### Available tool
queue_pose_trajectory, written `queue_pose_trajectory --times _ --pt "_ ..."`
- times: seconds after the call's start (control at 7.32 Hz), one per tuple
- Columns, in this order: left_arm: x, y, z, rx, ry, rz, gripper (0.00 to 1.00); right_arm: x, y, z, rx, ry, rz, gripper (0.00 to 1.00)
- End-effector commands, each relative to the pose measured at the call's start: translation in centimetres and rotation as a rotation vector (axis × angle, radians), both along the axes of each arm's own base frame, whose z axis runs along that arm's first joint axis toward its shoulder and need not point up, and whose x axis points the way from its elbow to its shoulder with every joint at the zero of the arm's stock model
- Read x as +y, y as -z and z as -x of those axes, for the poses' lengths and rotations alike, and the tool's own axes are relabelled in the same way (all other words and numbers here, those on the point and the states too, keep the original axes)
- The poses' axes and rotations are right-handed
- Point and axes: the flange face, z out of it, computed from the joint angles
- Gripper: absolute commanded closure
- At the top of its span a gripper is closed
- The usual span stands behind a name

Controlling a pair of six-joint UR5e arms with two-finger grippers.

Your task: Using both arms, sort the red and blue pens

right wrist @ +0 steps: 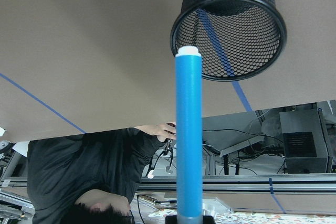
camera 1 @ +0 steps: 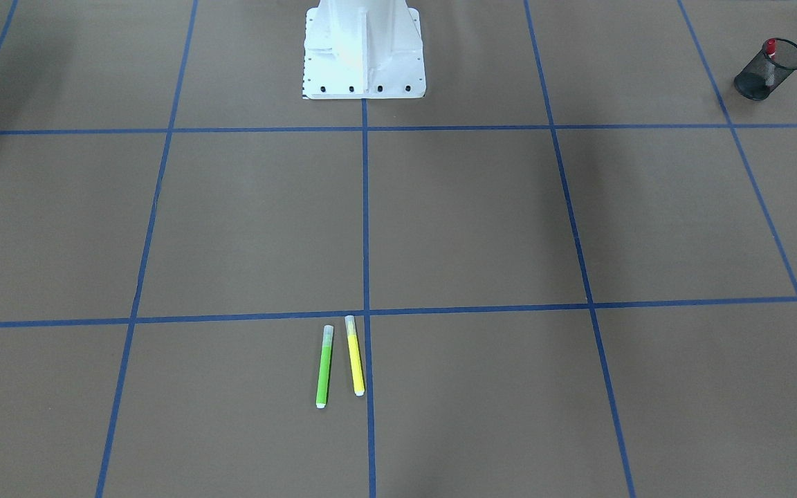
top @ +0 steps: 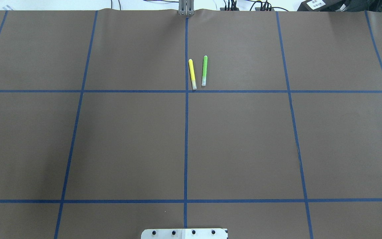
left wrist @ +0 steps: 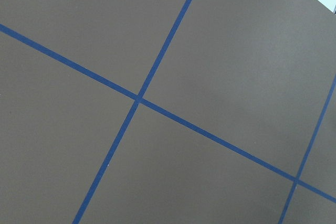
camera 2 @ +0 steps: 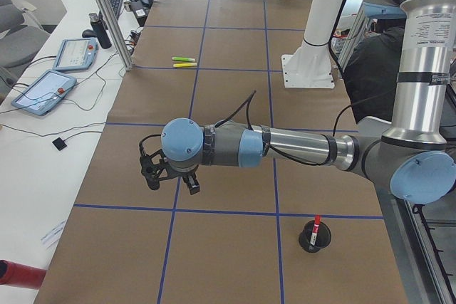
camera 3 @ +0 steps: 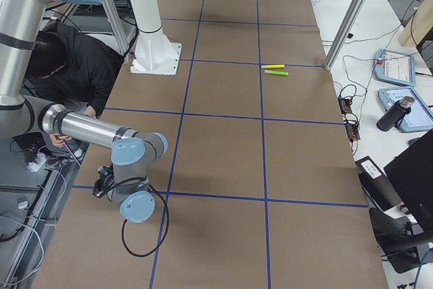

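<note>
Brown table (top: 128, 142) — right jaws grip blue pen (right wrist: 188, 129); left arm (camera 2: 285, 147) outstretched, left jaws unclear.

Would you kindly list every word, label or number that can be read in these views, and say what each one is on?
Nothing can be read for certain.
Print on the left arm: too small to read.
White sticker on the black box: blurred.
Screens of the tablets: too small to read.
The blue pen: no print shows.
</note>
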Motion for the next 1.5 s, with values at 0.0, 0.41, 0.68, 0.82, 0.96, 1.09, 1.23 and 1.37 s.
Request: queue_pose_trajectory --times 0.0,0.41,0.68,0.82,0.96,1.09,1.23,1.37 --pt "0.0 0.1 0.0 0.0 0.0 -0.001 0.0 0.8 -0.8 0.1 -0.007 -0.005 0.025 1.0" --pt "0.1 -0.1 0.0 0.001 0.0 0.003 0.0 1.4 -1.4 0.3 -0.013 -0.013 0.043 0.4" --pt "0.1 -0.3 0.0 0.003 0.001 0.007 0.0 1.2 -1.8 0.2 -0.008 -0.007 0.016 0.02" --pt "-0.1 -0.2 0.0 0.001 0.0 0.005 0.0 1.0 -2.1 0.2 -0.004 -0.007 -0.002 0.02" --pt "-0.7 0.6 0.0 -0.002 0.0 -0.006 0.0 0.4 -2.5 0.1 0.005 -0.006 -0.041 0.02" --pt "-1.6 1.4 -1.1 -0.009 -0.022 -0.015 0.0 -0.8 -2.8 0.0 0.013 -0.009 -0.089 0.01" --pt "-2.0 1.0 -2.3 -0.083 -0.046 -0.012 0.0 -3.2 -2.8 -0.4 0.065 -0.014 -0.13 0.01" --pt "-1.9 0.4 -2.6 -0.096 -0.054 -0.006 0.0 -5.2 -2.9 -0.7 0.13 -0.025 -0.17 0.01"
